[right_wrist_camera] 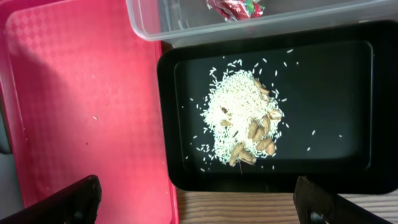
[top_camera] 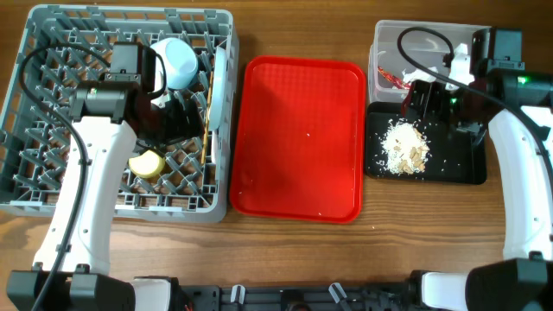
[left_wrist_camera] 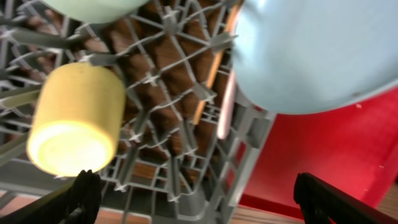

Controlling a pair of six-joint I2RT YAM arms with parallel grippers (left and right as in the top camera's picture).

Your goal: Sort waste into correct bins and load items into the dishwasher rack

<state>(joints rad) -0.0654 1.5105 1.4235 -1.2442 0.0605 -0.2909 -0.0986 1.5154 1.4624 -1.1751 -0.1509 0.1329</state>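
Nearest in the rack, one yellow cup lies on its side on the pegs. At about the same depth on the right sits one black tray. It holds one heap of scraps, pale grains with a few brown pieces, and loose grains lie scattered round the heap inside the tray. Between the rack and the black tray lies one red tray, bare but for a few specks.

Further back, the chopsticks lie along the rack's right side; I cannot tell how many. One pale blue plate stands on edge just beside them, against the right wall. One green bowl shows only as a curved edge beyond the cup in the left wrist view. Farthest in the rack, one blue bowl sits tilted among the pegs, so there are two bowls in all. Just behind the black tray, one clear tub holds red wrappers and a crumpled white tissue.

The left gripper hangs over the rack between the cup and the plate. Its fingers are spread wide, with nothing between them, and they touch nothing. The right gripper hangs over the black tray, spread just as wide and empty
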